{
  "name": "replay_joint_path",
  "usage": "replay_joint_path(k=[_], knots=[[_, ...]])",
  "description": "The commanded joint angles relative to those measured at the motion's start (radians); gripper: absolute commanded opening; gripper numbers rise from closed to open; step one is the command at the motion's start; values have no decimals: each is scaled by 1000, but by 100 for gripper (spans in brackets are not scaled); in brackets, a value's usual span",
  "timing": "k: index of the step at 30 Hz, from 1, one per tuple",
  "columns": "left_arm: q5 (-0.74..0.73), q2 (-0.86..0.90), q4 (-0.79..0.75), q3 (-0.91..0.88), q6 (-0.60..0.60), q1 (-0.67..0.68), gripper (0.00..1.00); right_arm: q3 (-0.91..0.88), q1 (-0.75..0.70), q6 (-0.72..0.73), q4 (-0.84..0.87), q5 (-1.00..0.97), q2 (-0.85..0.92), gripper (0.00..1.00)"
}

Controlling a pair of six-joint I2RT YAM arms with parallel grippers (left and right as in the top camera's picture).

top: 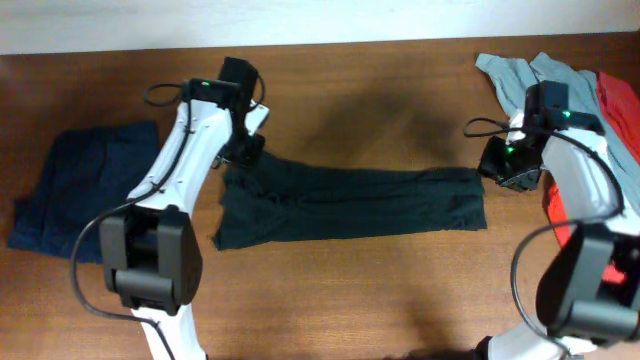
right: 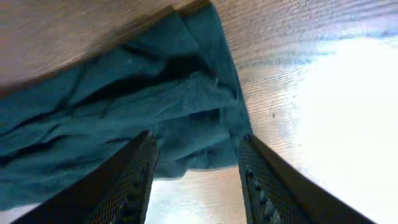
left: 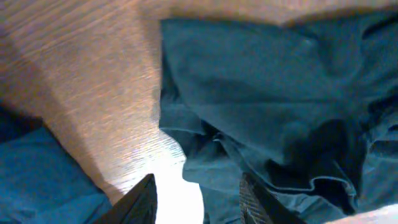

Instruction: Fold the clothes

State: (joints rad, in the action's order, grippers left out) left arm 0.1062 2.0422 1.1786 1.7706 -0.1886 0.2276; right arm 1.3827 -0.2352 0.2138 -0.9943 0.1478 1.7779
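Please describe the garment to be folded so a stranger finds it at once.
On the wooden table, look at the middle. The T-shirt lies there as a long, nearly black band. The navy garment is at the left edge, the grey shirt in the far right corner.

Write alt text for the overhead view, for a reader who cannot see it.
A black T-shirt lies as a long, wrinkled band across a wooden table, the left claw at one end and the right claw at the other. A navy garment lies far left; a grey-blue shirt and red cloth far right.
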Motion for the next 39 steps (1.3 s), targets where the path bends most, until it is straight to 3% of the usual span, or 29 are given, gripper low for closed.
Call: replay_joint_path(k=[1, 6, 8, 12, 22, 34, 39], knots=[[-104, -156, 17, 44, 31, -9, 43, -2, -37, 3, -39, 117, -176, 50], [-102, -364, 27, 44, 84, -9, 53, -2, -148, 0, -135, 205, -355, 74], [-100, -441, 26, 44, 99, -9, 62, -2, -186, -46, -185, 204, -377, 78], [-100, -524, 31, 44, 129, -9, 65, -51, -217, -107, -221, 212, -289, 83], [-100, -529, 53, 44, 129, -9, 66, -64, -220, -349, -145, 399, 52, 83], [-100, -529, 53, 44, 129, -9, 66, -64, -222, -398, -32, 467, 288, 82], [-100, -529, 53, 44, 129, -9, 66, -66, -196, -397, -38, 491, 295, 70]])
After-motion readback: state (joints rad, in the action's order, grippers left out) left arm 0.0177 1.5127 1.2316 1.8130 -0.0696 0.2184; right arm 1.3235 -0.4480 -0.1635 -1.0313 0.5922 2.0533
